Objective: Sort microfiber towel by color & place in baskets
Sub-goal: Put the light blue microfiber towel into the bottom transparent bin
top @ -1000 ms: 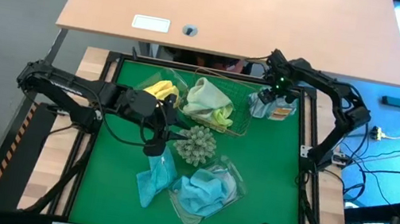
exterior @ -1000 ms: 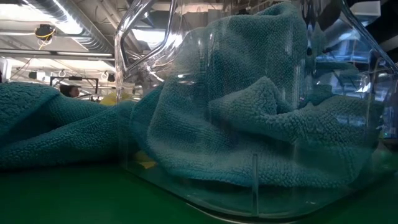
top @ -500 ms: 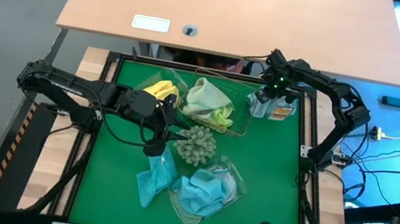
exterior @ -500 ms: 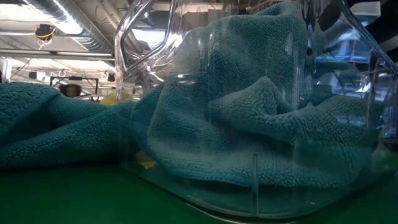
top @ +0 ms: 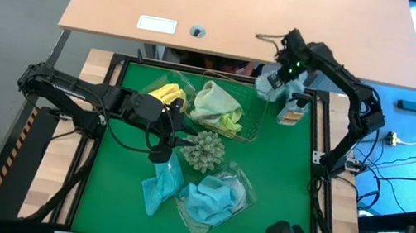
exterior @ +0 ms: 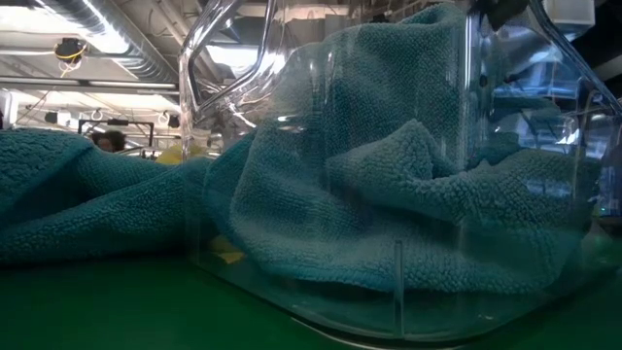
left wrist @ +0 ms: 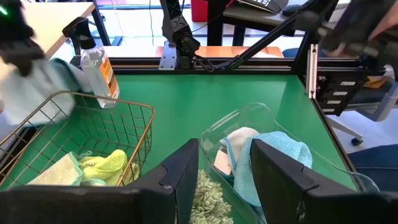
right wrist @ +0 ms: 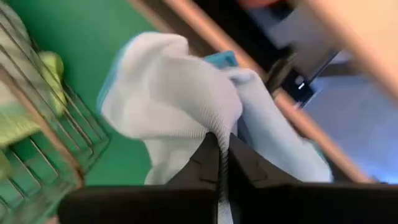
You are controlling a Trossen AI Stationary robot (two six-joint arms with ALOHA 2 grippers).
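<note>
High view: a pale blue towel (top: 268, 84) is held pinched in the closed right gripper (top: 282, 71) at the mat's one o'clock edge, above the bottle (top: 293, 112) (orange-labelled). The left gripper (top: 184, 139), jaws parted and empty, is stationed by the spiky ball (top: 204, 149).

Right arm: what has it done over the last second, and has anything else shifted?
The right gripper, shut on a pale grey-blue towel, lifted it away from the spray bottle and carried it toward the table's far edge, beside the wire basket. The bottle now stands uncovered. The left gripper stays open by the spiky ball; the towels in the baskets and the teal ones at the clear tub lie as before.
</note>
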